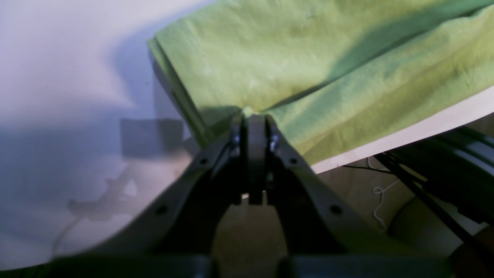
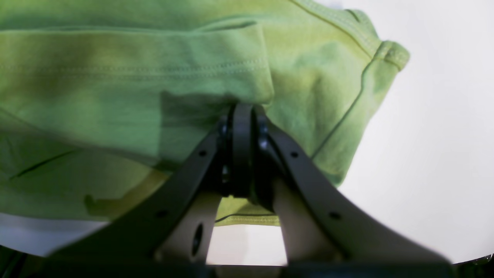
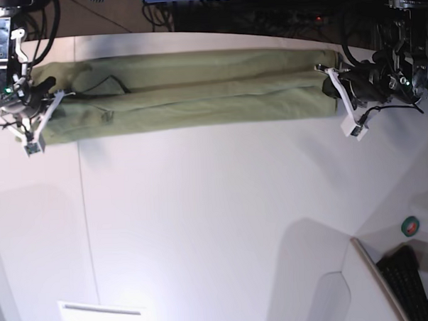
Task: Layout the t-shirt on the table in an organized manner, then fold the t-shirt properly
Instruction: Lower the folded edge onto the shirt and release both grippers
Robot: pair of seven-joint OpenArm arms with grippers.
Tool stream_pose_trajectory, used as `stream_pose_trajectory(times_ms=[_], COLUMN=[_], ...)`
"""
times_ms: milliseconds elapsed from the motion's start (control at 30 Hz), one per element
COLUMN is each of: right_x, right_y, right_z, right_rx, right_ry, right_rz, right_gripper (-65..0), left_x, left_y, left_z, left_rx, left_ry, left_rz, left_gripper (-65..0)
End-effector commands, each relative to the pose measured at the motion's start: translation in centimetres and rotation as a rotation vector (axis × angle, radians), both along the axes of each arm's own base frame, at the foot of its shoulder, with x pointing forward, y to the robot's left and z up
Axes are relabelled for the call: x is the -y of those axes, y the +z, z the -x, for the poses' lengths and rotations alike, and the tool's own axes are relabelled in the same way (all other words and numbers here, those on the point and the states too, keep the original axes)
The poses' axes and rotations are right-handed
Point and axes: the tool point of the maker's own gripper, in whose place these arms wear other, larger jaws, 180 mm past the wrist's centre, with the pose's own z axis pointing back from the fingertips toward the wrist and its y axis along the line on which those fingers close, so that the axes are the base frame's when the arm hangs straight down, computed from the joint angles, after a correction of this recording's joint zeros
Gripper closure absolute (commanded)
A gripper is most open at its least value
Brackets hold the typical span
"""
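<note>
White, smooth tabletop (image 3: 203, 232) stretches wide below me; along its far edge lies the olive-green cotton t-shirt (image 3: 190, 94), folded into a long narrow band. My left gripper (image 1: 254, 116) is clamped on one end of it, my right gripper (image 2: 243, 110) pinches the other end.

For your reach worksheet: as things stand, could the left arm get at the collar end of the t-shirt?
Probably not. The left gripper is shut on the t-shirt at the opposite end, and the right gripper already pinches the cloth at the collar end, far across the table.
</note>
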Motion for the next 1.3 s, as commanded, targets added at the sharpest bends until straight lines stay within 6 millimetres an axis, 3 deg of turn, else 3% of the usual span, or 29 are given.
stream_pose_trajectory(times_ms=[0, 233, 267, 333, 433, 500, 567, 767, 800, 833, 867, 900, 933, 1067, 1267], right_x=[0.8, 0.9, 0.9, 0.8, 0.6, 0.5, 0.4, 0.9, 1.1, 1.3, 1.5, 1.5, 1.5, 1.3, 1.6], right_y=[0.6, 0.3, 0.5, 0.9, 1.9, 2.5, 2.9, 7.0, 7.4, 7.4, 7.5, 7.0, 6.1, 2.8, -1.4], right_z=[-0.5, 0.5, 0.4, 0.5, 0.5, 0.4, 0.8, 0.5, 0.5, 0.5, 0.3, 0.1, 0.1, -0.3, 0.3], right_rx=[0.021, -0.047, -0.041, -0.029, -0.006, 0.01, 0.011, 0.115, 0.13, 0.133, 0.139, 0.134, 0.121, 0.087, -0.012], right_ry=[-0.006, -0.017, -0.017, -0.009, 0.002, 0.011, 0.018, -0.015, -0.037, -0.044, -0.053, -0.058, -0.068, -0.109, -0.157], right_rz=[0.017, 0.027, 0.029, 0.033, 0.042, 0.048, 0.055, 0.089, 0.088, 0.086, 0.086, 0.078, 0.061, 0.0, -0.054], right_gripper=[0.0, -0.8, -6.8, -16.1, -21.5, -21.8, -21.8, -21.5, -20.6, -17.0, -10.7, -0.5, 0.0, 0.0, 0.0], left_x=[-0.3, -0.6, -0.6, -0.6, -0.5, -0.2, 0.2, -0.6, -0.7, -0.6, -0.2, 0.4, 1.0, 2.6, 2.7], left_y=[0.7, 0.8, 0.8, 0.9, 1.0, 1.3, 2.3, 8.1, 8.0, 7.8, 7.2, 6.2, 5.2, 1.0, -3.2], left_z=[-0.8, -0.7, -0.8, -0.9, -1.0, -1.3, -1.8, -3.5, -3.2, -3.1, -2.9, -2.5, -2.1, -1.0, -0.8], left_rx=[0.032, 0.032, 0.033, 0.038, 0.042, 0.056, 0.09, 0.308, 0.31, 0.309, 0.294, 0.267, 0.238, 0.115, 0.122], left_ry=[-0.001, 0.003, 0.002, 0.001, 0.0, -0.006, -0.022, 0.072, 0.1, 0.119, 0.13, 0.144, 0.158, 0.207, 0.28], left_rz=[-0.004, -0.009, -0.009, -0.009, -0.008, -0.005, -0.003, -0.012, -0.004, 0.007, 0.021, 0.046, 0.072, 0.151, 0.201], left_gripper=[0.0, 0.0, -2.0, -16.6, -33.7, -39.8, -40.5, -39.3, -35.4, -27.5, -16.8, -2.1, 0.0, 0.0, 0.0])
